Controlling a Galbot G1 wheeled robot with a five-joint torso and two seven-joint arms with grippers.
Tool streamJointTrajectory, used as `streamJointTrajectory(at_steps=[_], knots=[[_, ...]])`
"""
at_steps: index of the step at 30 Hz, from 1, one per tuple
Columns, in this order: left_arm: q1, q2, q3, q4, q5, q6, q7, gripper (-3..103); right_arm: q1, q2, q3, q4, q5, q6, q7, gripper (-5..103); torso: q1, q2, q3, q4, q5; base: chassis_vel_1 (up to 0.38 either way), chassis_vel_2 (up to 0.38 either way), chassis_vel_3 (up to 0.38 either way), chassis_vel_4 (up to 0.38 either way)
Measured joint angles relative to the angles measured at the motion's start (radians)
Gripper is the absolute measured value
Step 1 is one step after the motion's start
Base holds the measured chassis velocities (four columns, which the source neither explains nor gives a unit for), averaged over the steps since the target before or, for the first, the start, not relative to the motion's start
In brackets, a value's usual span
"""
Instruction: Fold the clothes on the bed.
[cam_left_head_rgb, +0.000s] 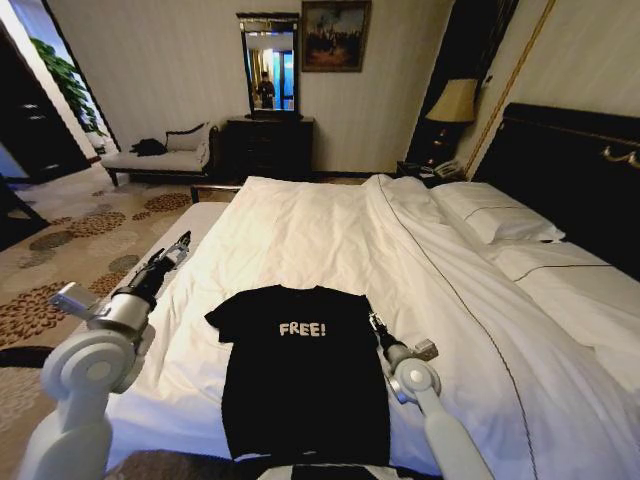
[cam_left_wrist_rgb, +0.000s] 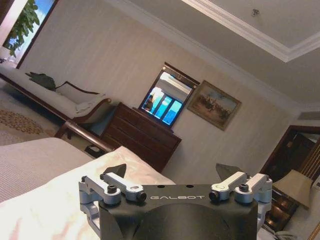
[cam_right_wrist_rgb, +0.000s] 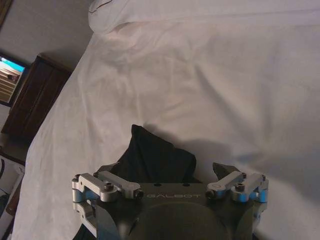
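T-shirt: black T-shirt (cam_left_head_rgb: 305, 375) with white "FREE!" lettering, lying flat and face up on the near part of the bed (cam_left_head_rgb: 330, 225), collar toward the far end.
Bed: white duvet, pillows (cam_left_head_rgb: 495, 215) at the far right by the dark headboard (cam_left_head_rgb: 570, 170).
Left tool (cam_left_head_rgb: 180, 245): raised over the bed's left edge, well apart from the shirt, fingers spread, holding nothing.
Right tool (cam_left_head_rgb: 376, 325): at the shirt's right sleeve, fingers apart with a bunched bit of sleeve (cam_right_wrist_rgb: 152, 155) between them.
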Motion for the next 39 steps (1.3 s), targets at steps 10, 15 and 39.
streamJointTrajectory(at_steps=[10,15,39], knots=[[-0.002,-0.005,0.004,0.0,0.004,-0.001,-0.001,100,0.024,-0.002,-0.001,-0.029,-0.002,0.002,-0.011,76,0.0,0.0,0.0,0.0,0.0,0.0,0.0,0.0,0.0],[-0.001,-0.008,0.008,0.002,0.009,-0.002,-0.001,100,0.024,0.0,-0.001,-0.029,-0.002,0.006,-0.012,54,0.0,0.0,0.0,0.0,0.0,0.0,0.0,0.0,0.0],[0.005,-0.011,0.003,-0.006,0.016,-0.006,-0.002,100,0.043,-0.03,0.02,-0.029,-0.037,0.017,-0.034,0,0.0,0.0,0.0,0.0,0.0,0.0,0.0,0.0,0.0]])
